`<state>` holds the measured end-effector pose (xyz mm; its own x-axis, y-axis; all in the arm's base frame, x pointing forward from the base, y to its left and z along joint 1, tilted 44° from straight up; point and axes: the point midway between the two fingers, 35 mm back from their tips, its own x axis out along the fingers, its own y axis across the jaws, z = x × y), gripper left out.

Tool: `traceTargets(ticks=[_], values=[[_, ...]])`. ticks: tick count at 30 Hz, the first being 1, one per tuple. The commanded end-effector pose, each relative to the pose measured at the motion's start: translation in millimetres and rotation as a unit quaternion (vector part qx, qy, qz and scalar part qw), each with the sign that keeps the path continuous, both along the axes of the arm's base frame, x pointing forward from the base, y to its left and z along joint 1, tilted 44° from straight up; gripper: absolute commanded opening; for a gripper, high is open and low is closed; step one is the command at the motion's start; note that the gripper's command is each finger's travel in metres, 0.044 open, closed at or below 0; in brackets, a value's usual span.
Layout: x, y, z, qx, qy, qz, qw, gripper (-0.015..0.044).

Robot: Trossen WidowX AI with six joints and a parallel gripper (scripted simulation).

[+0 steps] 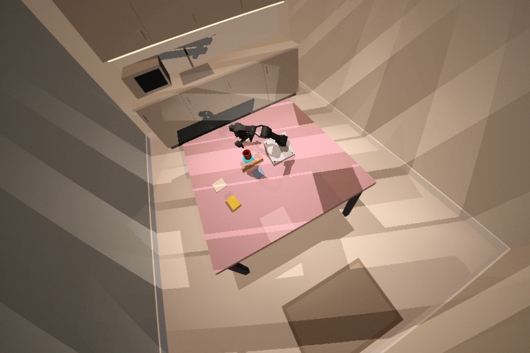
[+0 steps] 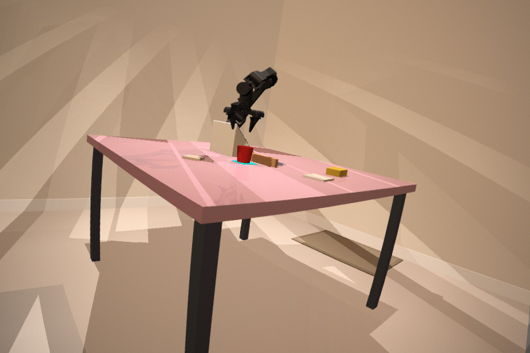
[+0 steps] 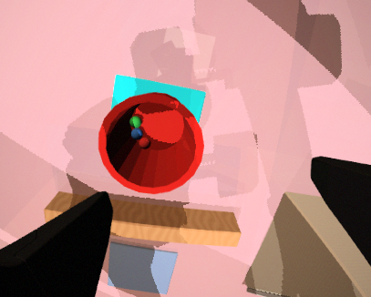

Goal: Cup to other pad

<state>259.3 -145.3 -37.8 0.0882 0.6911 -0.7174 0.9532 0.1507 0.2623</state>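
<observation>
The red cup (image 1: 247, 154) (image 2: 244, 154) (image 3: 153, 170) stands upright on the cyan pad (image 1: 248, 161) (image 2: 237, 162) (image 3: 188, 98). Inside it lie a green marble (image 3: 135, 121), a blue marble (image 3: 137, 133) and a red marble (image 3: 144, 142). The blue pad (image 1: 258, 173) (image 3: 133, 271) lies bare on the other side of the wooden bar (image 1: 252, 164) (image 2: 265, 160) (image 3: 174, 220). My gripper (image 1: 245, 142) (image 2: 242, 129) (image 3: 211, 185) is wide open and empty, above the cup and clear of its rim.
A pale box-like block (image 1: 278, 151) (image 2: 222, 137) (image 3: 302, 248) stands beside the pads, near the arm. A yellow block (image 1: 233, 202) (image 2: 336, 171) and a cream tile (image 1: 219, 185) (image 2: 318, 177) lie farther off. Another small tile (image 2: 192, 157) lies left of the cup in the exterior view.
</observation>
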Motion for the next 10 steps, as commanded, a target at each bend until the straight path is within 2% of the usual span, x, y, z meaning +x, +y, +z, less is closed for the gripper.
traceTargets(ticks=[1,10], values=[[-1.3,-8.5,9.7,-0.006,-0.004,0.004,1.000,0.0440],[-1.2,-5.7,6.0,-0.001,-0.001,0.001,1.000,0.0440]])
